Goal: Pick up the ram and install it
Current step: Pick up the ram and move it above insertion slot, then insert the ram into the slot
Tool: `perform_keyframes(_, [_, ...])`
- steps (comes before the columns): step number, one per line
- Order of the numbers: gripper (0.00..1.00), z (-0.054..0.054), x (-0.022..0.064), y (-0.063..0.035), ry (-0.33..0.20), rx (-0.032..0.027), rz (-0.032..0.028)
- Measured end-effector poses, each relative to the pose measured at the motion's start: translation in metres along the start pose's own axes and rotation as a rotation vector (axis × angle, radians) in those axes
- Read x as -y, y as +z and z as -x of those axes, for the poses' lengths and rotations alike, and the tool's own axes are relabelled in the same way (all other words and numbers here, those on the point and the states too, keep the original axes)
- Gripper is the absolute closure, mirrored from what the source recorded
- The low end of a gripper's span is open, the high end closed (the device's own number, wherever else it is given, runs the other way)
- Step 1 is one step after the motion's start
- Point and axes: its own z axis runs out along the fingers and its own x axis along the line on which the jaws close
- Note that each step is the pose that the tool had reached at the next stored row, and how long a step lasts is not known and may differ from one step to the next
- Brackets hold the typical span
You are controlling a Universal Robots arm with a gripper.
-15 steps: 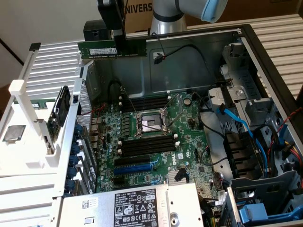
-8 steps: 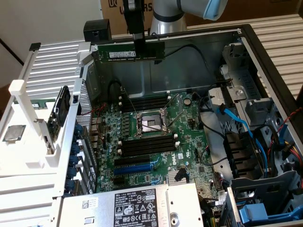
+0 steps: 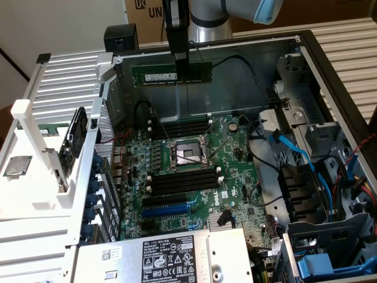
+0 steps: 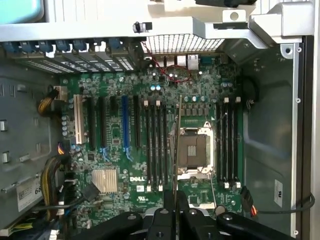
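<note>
So here's where we're at: the arm (image 3: 207, 17) hangs over the far side of the open tower case (image 3: 330, 76), wrist pointing straight down, and the claw (image 3: 181, 69) is clamped on the ram (image 3: 153, 75). The jaws sit narrow, pinching the green stick on its flat faces, a bit toward the exterior view's right of its middle. The stick hangs level with its long edge running sideways, up in the air in front of the case's far wall and clear of the motherboard (image 3: 235, 177). Below it and a touch nearer we see the far bank of black slots (image 3: 179, 127), then the CPU socket (image 3: 184, 154), then the near bank of black slots (image 3: 182, 184). From the wrist camera we get the ram (image 4: 177, 145) edge-on, a thin line running out from between the fingers (image 4: 165, 220), parallel to the slots and lined up over the socket's edge, between the two banks
</note>
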Motion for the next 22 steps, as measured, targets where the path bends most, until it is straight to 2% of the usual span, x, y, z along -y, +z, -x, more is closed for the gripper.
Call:
perform_keyframes(5, [0.87, 0.0101, -0.0008, 0.0059, -0.008, -0.0096, -0.0007])
perform_keyframes(11, [0.87, 0.0102, -0.0010, 0.0084, -0.062, -0.0072, -0.0017])
perform_keyframes(22, [0.87, 0.0102, -0.0010, 0.0085, -0.063, -0.0070, -0.0014])
